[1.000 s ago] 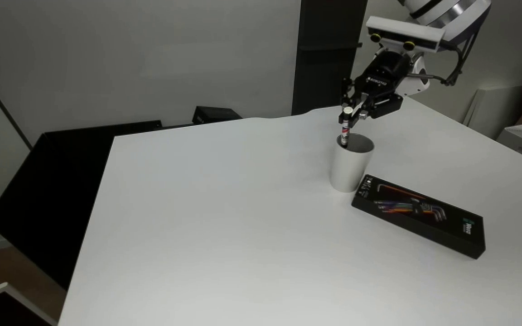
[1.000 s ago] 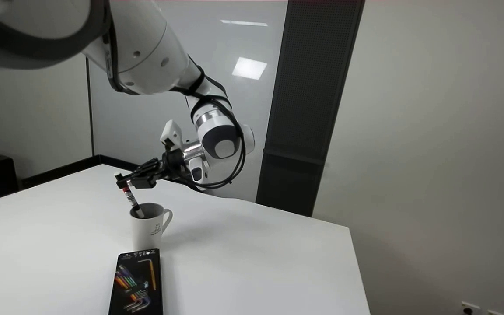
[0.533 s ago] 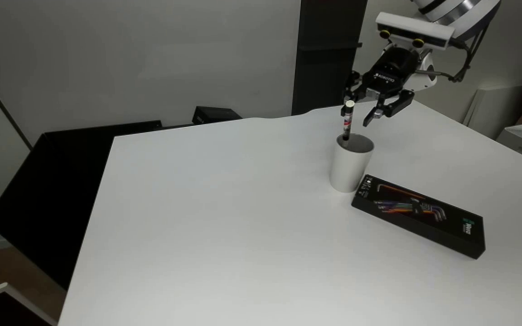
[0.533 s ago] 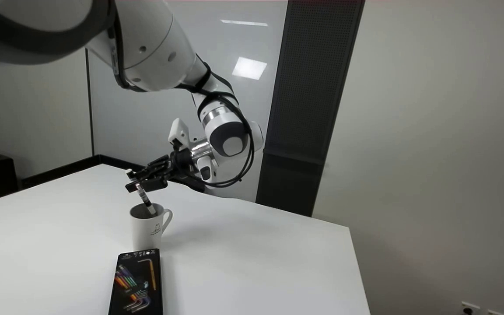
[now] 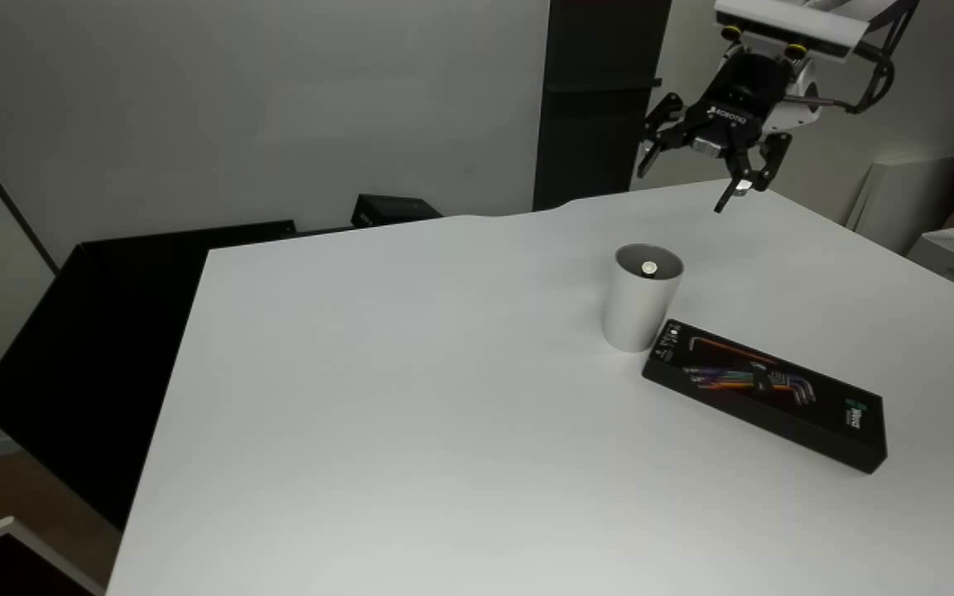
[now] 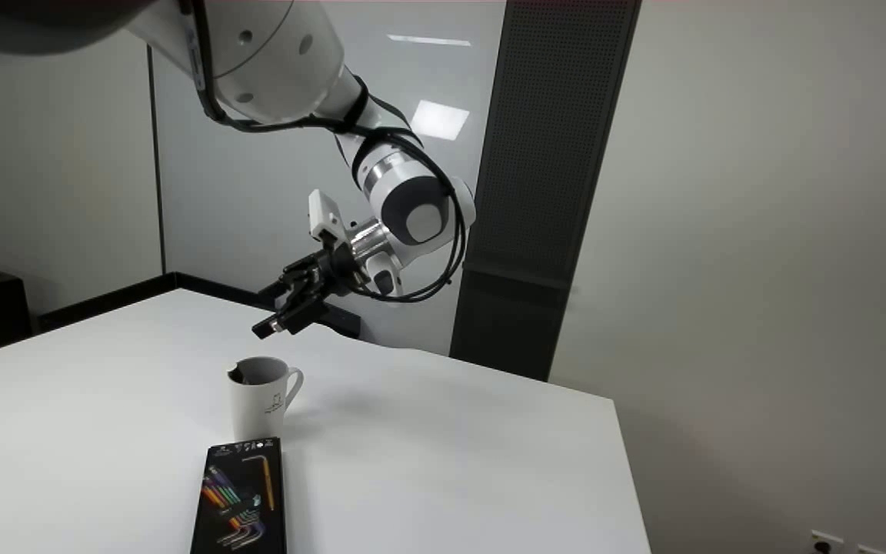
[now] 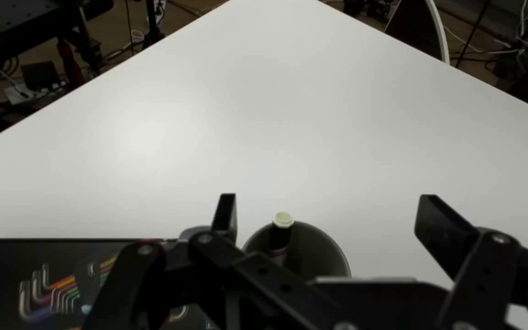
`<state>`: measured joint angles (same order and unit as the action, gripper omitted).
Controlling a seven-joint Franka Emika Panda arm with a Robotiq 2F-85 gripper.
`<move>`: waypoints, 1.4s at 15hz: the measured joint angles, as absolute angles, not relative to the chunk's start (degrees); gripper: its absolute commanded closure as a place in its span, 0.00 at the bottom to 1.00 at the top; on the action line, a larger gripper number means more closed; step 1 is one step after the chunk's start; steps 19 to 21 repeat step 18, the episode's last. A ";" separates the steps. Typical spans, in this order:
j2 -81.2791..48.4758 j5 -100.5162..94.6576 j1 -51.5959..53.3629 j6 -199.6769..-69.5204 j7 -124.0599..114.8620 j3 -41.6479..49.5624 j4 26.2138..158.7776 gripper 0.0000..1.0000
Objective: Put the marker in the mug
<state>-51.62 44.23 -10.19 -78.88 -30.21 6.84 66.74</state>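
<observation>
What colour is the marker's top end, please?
The top end is pale cream, clearest in the wrist view.

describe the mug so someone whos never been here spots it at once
On the white table, find the flat black box printed with colourful tools. Beside one end stands the mug: white and upright, it differs from the box by its handle and the marker inside.

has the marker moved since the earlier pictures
Yes, down: in an exterior view the marker has dropped deeper into the mug, which stayed put.
</observation>
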 measured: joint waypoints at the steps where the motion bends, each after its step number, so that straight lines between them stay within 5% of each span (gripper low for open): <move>1: -51.00 41.90 -10.20 -79.36 -27.90 7.18 66.71 0.00; 21: -35.11 15.70 -11.85 -108.78 1.21 9.94 77.23 0.00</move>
